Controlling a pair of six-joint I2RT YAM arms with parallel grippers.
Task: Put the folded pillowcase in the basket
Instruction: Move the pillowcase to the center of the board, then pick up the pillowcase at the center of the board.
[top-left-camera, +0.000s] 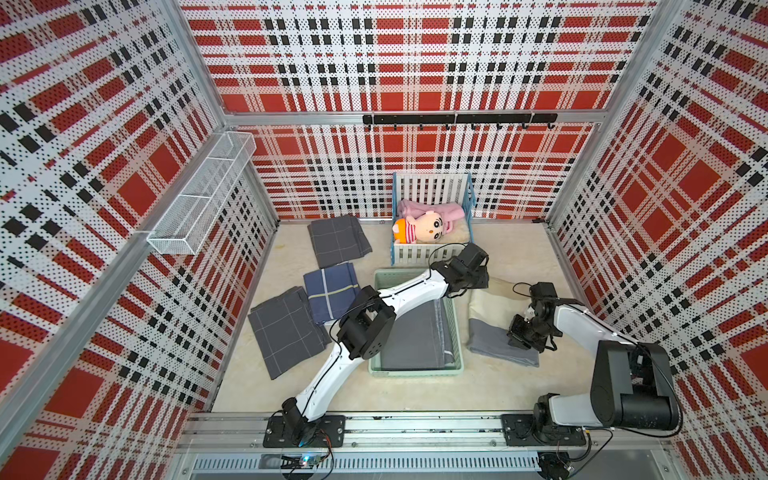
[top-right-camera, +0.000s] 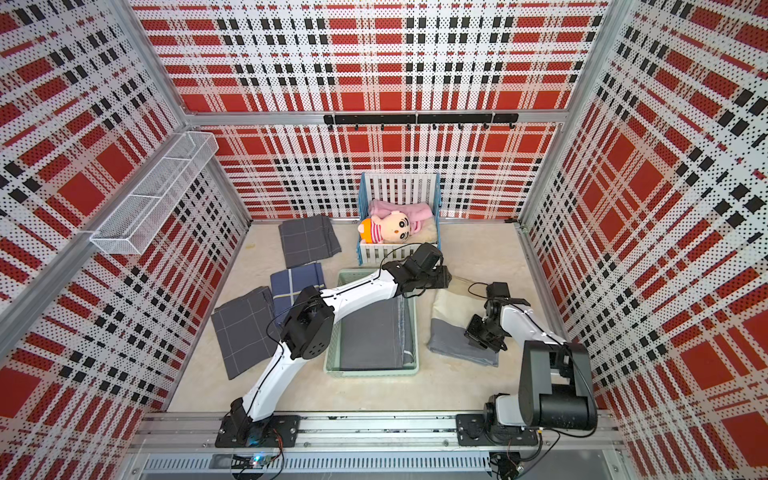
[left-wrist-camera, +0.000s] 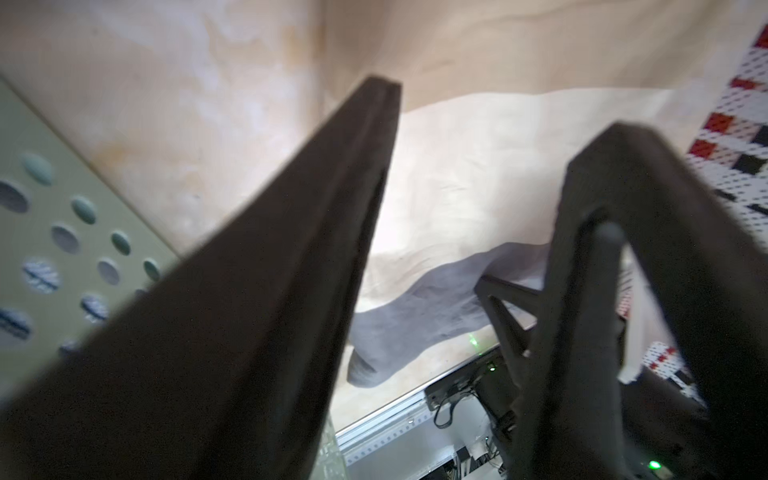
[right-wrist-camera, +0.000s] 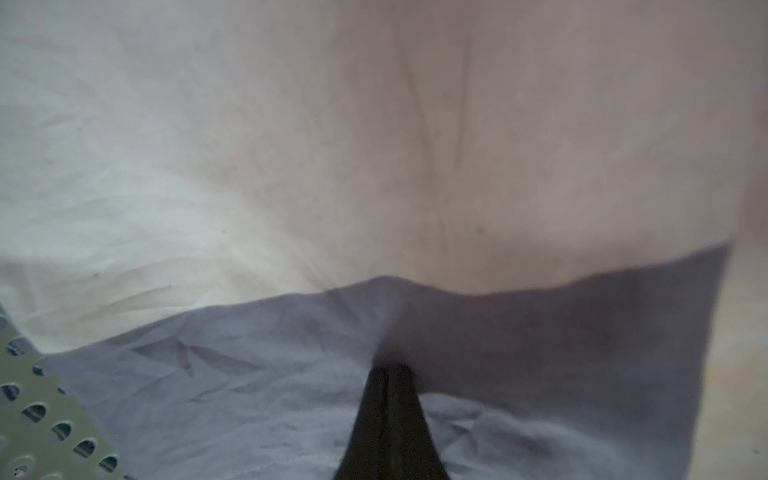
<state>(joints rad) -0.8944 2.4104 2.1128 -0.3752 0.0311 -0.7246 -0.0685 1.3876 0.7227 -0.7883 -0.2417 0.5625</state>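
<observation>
Counted in both top views: two arms, one basket (top-left-camera: 415, 370), one cream-and-grey pillowcase (top-left-camera: 488, 316), three folded cloths (top-left-camera: 338, 241) (top-left-camera: 330, 291) (top-left-camera: 286, 332) left of the basket, one toy crib (top-left-camera: 432, 189) at the far wall. Inside the basket, one grey cloth (top-left-camera: 415, 336), partly hidden by the left arm; inside the crib, one doll (top-left-camera: 419, 228) and one pink blanket (top-left-camera: 440, 210). Pillowcase on the floor just right of the basket, outside it. Left gripper (top-left-camera: 478, 282) over its far end, tips hidden under the wrist; right gripper (top-left-camera: 515, 334) on its near grey band

Left wrist view: jaws part open, cream cloth showing between them, contact impossible to make out; perforated basket wall cut off at the edge

Right wrist view: fingers (right-wrist-camera: 388, 415) pressed together, pinching a raised pucker of the grey band; blurred throughout
</observation>
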